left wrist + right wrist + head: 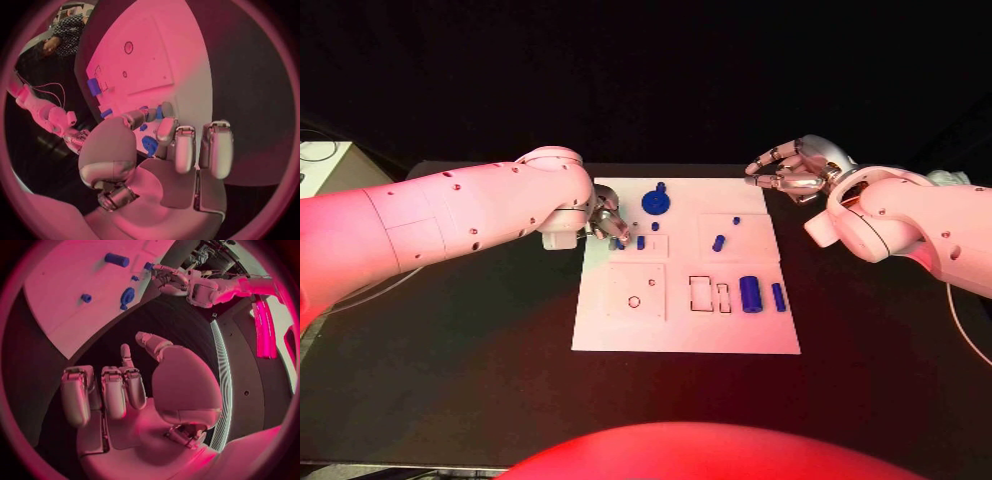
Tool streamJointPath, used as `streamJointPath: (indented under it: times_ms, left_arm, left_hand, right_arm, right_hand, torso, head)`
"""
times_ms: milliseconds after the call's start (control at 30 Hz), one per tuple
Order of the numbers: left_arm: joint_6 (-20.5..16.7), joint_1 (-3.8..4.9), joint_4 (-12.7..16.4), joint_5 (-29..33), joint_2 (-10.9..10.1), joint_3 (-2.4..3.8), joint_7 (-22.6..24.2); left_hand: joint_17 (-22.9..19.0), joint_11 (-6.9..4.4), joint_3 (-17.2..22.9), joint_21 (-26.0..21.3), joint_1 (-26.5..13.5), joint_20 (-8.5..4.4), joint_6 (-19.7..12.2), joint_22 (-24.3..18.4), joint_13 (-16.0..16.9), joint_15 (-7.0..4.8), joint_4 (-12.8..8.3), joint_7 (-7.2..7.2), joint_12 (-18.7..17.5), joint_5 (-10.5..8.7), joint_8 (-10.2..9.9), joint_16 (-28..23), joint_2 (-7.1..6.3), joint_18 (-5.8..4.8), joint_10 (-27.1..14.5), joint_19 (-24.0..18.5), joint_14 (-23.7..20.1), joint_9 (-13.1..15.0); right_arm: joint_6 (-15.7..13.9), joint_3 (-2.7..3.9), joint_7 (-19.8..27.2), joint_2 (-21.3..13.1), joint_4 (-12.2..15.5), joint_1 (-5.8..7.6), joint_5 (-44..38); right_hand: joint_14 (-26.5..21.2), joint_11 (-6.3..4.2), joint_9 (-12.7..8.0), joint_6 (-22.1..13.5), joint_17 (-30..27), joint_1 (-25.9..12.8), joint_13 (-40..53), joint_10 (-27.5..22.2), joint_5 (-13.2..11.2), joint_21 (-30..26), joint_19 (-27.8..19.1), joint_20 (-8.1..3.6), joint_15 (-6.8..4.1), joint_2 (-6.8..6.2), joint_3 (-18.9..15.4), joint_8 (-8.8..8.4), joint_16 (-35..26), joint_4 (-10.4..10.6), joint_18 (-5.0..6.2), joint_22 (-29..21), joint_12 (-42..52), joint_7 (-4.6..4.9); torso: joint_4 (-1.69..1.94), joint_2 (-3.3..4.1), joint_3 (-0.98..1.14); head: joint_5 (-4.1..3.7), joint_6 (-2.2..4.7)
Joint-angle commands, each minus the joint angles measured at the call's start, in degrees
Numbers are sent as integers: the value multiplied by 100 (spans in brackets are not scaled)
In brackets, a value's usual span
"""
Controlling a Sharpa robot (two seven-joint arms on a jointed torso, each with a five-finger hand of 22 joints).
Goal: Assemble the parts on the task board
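Several blue parts [751, 293] sit loose on the task board [687, 335]. Left robot hand [604, 222] looks pinched on a small peg [616, 243] at the board's left edge, could slip out. Right robot hand [793, 168] hovers curled, holding nothing.

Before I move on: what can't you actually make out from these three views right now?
- Whether the left hand holds a small blue part: in the head view its fingers cover the spot; in the left wrist view the fingertips overlap it.
- What the cut-outs on the task board are for: too small in the head view.
- The board's near end: cut off in the right wrist view, past the right hand.
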Motion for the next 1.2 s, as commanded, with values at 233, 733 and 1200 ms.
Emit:
streamJointPath:
  times_ms: [233, 733, 1200]
  left_arm:
    - [260, -61, -108, 129, 119, -40, -112]
    - [220, -61, -216, 103, 175, -62, -174]
    - [183, -63, -272, -47, 108, -78, -195]
  left_hand:
    - [1509, -7, 619, 10, -88, -38, 25, 1109, 34, -21, -750, -26, 26, -65, -39, 37, 126, -58, 62, 319, 595, -46]
    - [1509, -31, -204, 0, -119, -50, 24, 1107, 83, -42, -404, -65, 21, -310, -56, 37, 125, -57, 56, 318, 595, -144]
    - [1509, -36, -1458, -12, -180, -66, 109, 1109, 116, -54, 383, -70, -2, -1247, -112, 37, -265, -57, 16, 321, 595, -332]
  right_arm:
    - [82, 1, 24, -9, 33, -3, -14]
    - [91, 1, 26, -23, 49, -2, -14]
    - [90, 1, 50, -31, 44, -3, -13]
  right_hand:
    - [607, 22, 5, 14, 1509, 1, 1509, 607, 12, -29, 461, 23, 27, -21, -10, -18, 21, 37, 43, 1327, 22, 12]
    - [607, 22, 5, 14, 1509, 1, 1509, 607, 12, -29, 461, 23, 27, -21, -10, -18, 21, 37, 43, 1327, 22, 12]
    - [607, 21, 8, 18, 1509, 3, 1509, 607, 14, -35, 458, 22, 26, -24, -13, -25, 21, 39, 44, 1324, 22, 11]
  torso:
    - [4, 0, -7]
    - [12, -8, -8]
    - [14, -10, -13]
  head:
    - [-20, -8]
    - [-44, -21]
    - [-32, -9]
